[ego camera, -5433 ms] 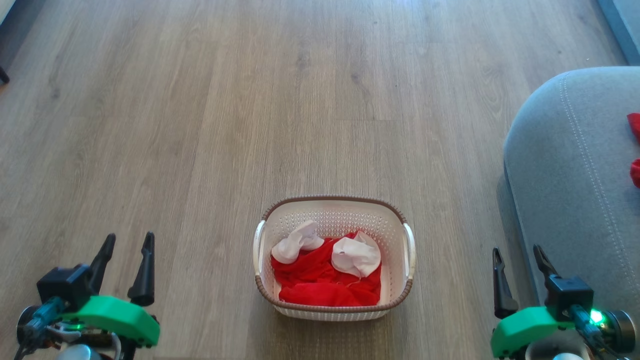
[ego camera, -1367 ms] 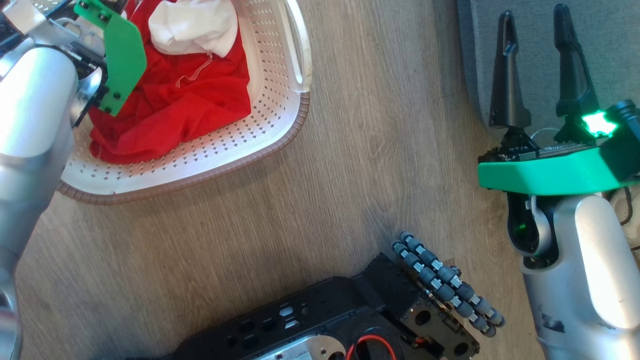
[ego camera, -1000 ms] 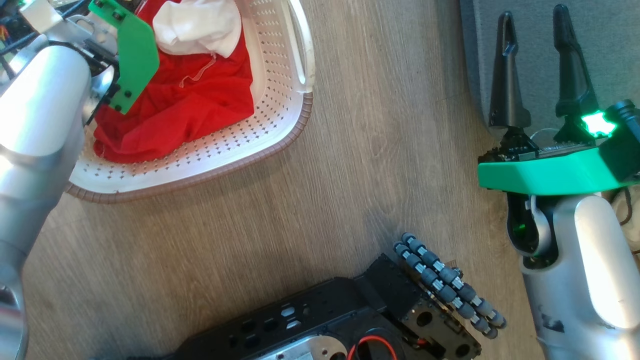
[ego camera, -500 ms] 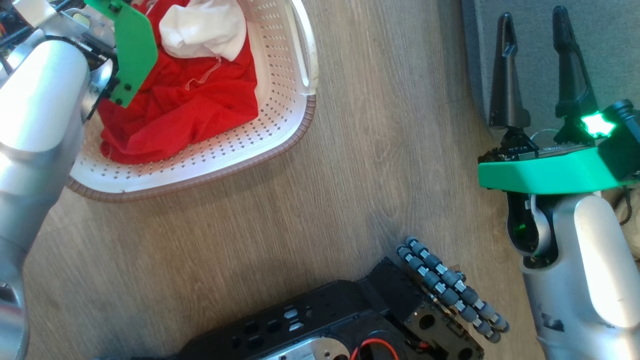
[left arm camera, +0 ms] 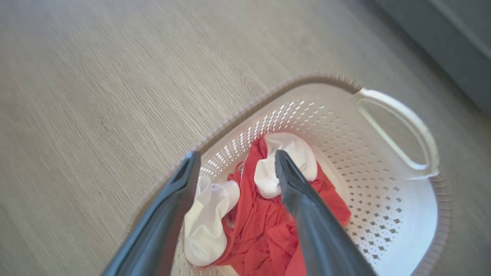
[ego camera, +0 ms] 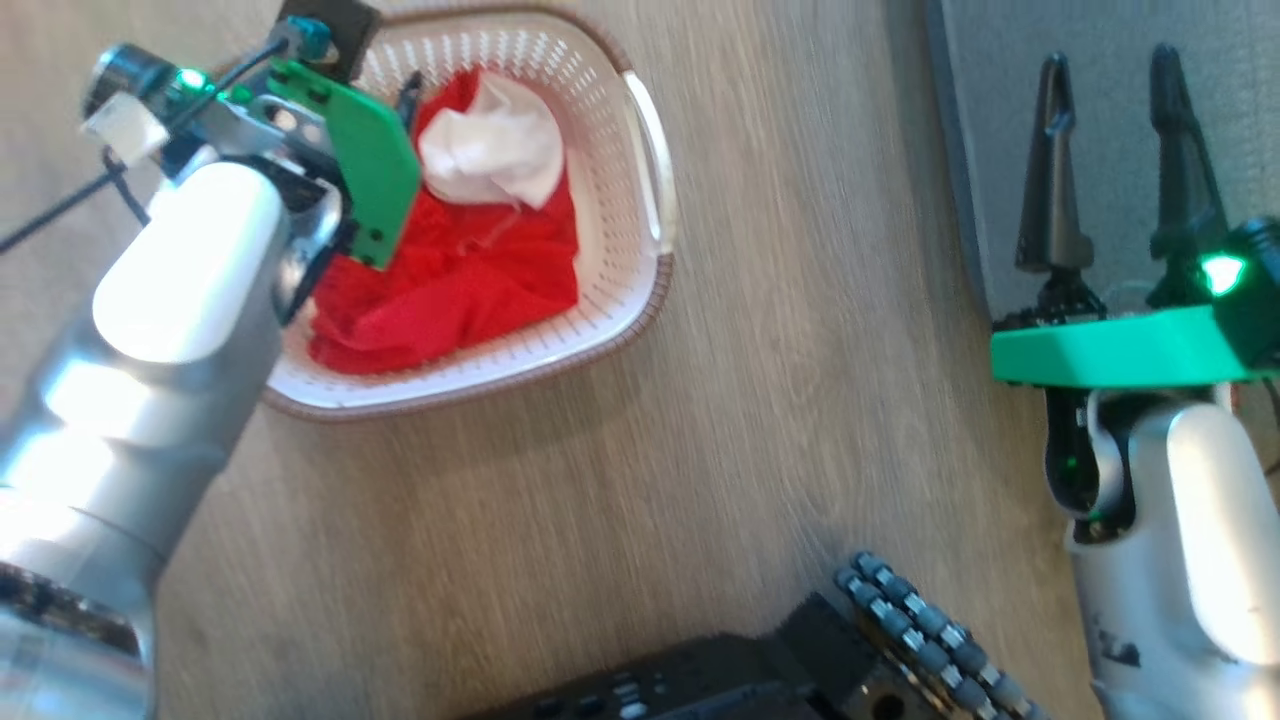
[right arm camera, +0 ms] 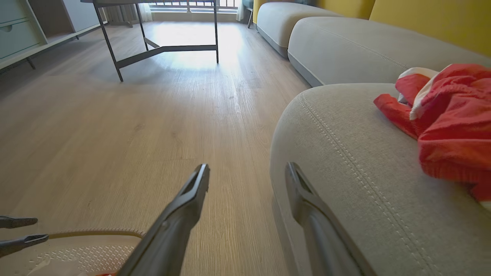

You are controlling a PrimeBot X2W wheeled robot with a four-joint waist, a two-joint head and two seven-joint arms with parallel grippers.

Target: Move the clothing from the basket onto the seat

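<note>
The cream basket [ego camera: 655,290] stands on the wooden floor and holds the red clothing [ego camera: 460,290] with its white parts bunched on top. My left gripper [left arm camera: 236,159] hangs open just above the clothing [left arm camera: 261,226], one finger to each side of a red fold, gripping nothing. In the head view my left forearm and its green wrist plate cover the basket's left side. My right gripper [ego camera: 1110,60] is open and empty at the rounded edge of the grey seat [ego camera: 1250,100]. In the right wrist view the right gripper [right arm camera: 247,168] points along the seat [right arm camera: 345,153].
Another red and white garment [right arm camera: 452,126] lies on the seat. My own dark base with its roller wheel [ego camera: 930,640] sits at the bottom. Farther off are a table on dark metal legs [right arm camera: 161,50] and more grey cushions [right arm camera: 345,46]. Bare floor separates basket and seat.
The head camera has shifted, so the whole picture has slid down and to the right. My left arm stays over the basket. Both grippers remain open.
</note>
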